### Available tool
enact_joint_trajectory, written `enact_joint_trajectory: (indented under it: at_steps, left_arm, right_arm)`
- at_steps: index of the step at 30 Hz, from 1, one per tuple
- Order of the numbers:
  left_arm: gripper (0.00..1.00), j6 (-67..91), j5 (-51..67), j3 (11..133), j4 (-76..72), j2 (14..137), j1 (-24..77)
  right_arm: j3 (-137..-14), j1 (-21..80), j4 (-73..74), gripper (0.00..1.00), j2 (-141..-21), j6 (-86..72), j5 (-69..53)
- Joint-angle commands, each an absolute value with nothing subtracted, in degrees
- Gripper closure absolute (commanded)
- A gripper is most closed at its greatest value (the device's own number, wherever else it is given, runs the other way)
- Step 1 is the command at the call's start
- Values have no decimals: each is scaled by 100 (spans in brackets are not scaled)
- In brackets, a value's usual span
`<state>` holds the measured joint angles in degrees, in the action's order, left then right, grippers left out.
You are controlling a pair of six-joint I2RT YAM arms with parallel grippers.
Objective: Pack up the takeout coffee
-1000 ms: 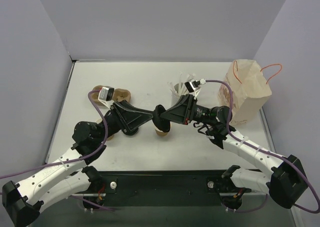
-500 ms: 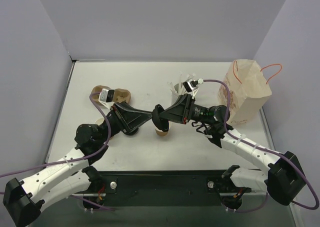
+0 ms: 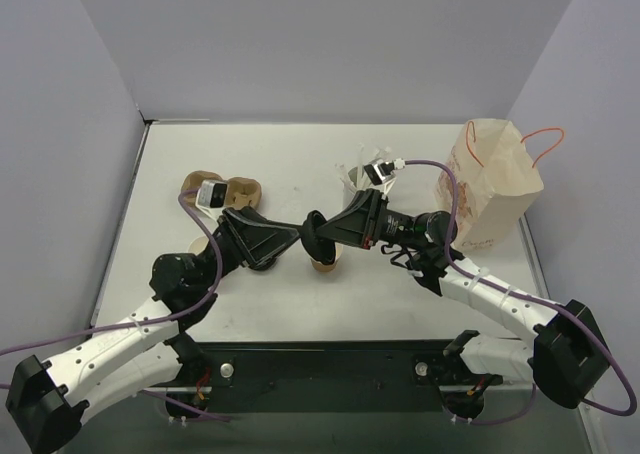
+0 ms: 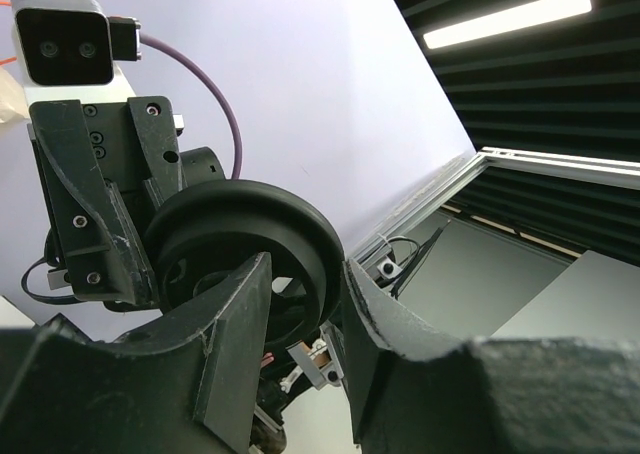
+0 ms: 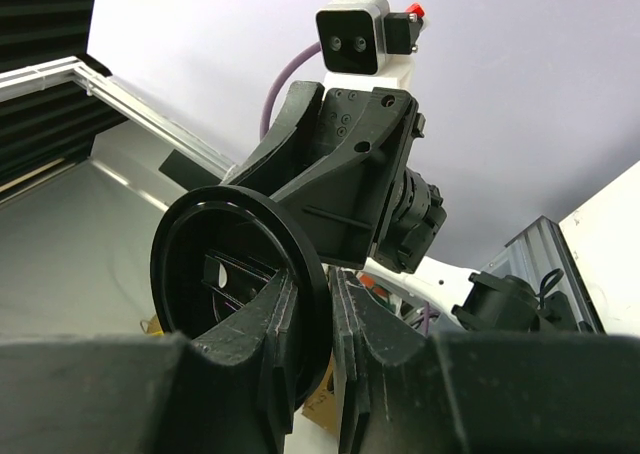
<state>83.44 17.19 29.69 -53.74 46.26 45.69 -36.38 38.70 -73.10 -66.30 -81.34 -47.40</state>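
A loose black lid (image 3: pixel 315 232) stands on edge in mid-air at the table's centre, where both grippers meet. My right gripper (image 3: pixel 327 232) is shut on the lid's rim (image 5: pixel 322 304), which is pinched between its pads (image 5: pixel 352 314). My left gripper (image 4: pixel 308 269) comes in from the left. Its fingers (image 4: pixel 235 334) stand either side of the lid (image 4: pixel 250 224), and a slit of light shows beside the right one. A lidless tan paper cup (image 3: pixel 325 264) stands directly under the lid, half hidden. The takeout coffee is this cup.
The brown paper bag (image 3: pixel 495 174) with an orange handle stands open at the right edge. Two tan rounded paper pieces (image 3: pixel 243 188) lie at the left, partly behind my left arm. A white holder with stirrers (image 3: pixel 357 174) stands behind my right wrist.
Both grippers have shifted slightly left with the lid still between them. The left jaws narrowed a little.
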Motion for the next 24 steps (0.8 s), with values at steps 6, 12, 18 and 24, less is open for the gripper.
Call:
enact_joint_trajectory:
  at_steps: [6,12,18,24]
  left_arm:
    - [56,8069,1942,3076,-4966,4386,4658]
    - [56,8016,1907,2962,-4878,4316,4702]
    - [57,7849,1899,3111,-4588,4245,4755]
    - [67,7699,1986,3208,-4368,4289,4860]
  right_arm:
    - [-3621,3867,-9492,90,-6688,-7787,-4351]
    - [-3647,3876,-9431,90,-6688,-7752,-4307]
    - [-3648,3867,-9290,90,-6706,-7699,-4289]
    - [-3630,3876,-9272,89,-6767,-7682,-4254]
